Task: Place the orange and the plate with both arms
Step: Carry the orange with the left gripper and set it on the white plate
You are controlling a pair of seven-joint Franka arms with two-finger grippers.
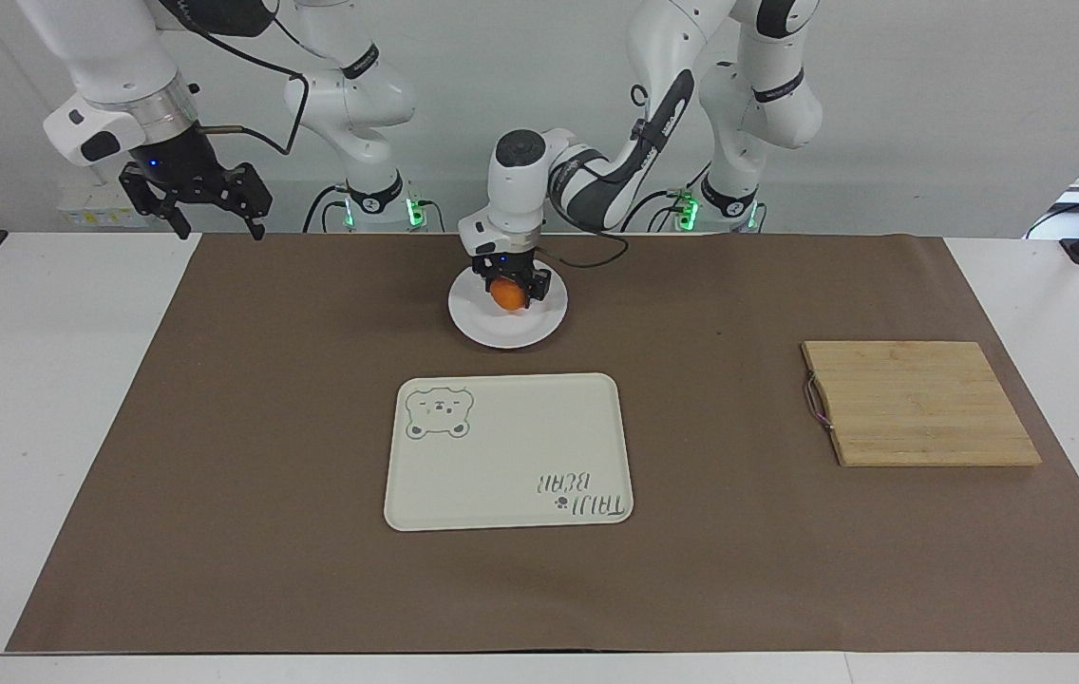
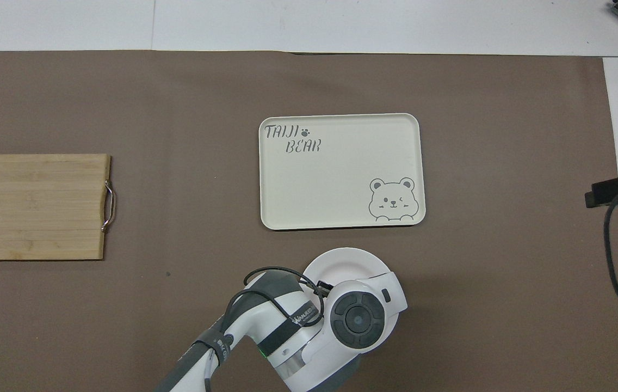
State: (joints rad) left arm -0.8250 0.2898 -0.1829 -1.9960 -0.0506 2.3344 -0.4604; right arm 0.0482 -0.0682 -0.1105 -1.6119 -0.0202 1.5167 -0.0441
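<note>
Orange fruit, the orange (image 1: 507, 294), sits low over the plate (image 1: 507, 330), pinched by the left gripper (image 1: 508, 288). The plate lies on the brown mat near the robots' edge. Letting go comes next, I think, then moving the plate. The right gripper (image 1: 196, 201) waits spread wide above the mat's right edge. The tray (image 1: 508, 451) has lots of room.

From overhead, my own left wrist (image 2: 360, 321) covers the orange (image 1: 507, 294), my left gripper (image 1: 508, 289) and much of the plate (image 2: 341, 261). Whether the orange touches the plate, I cannot tell.
</note>
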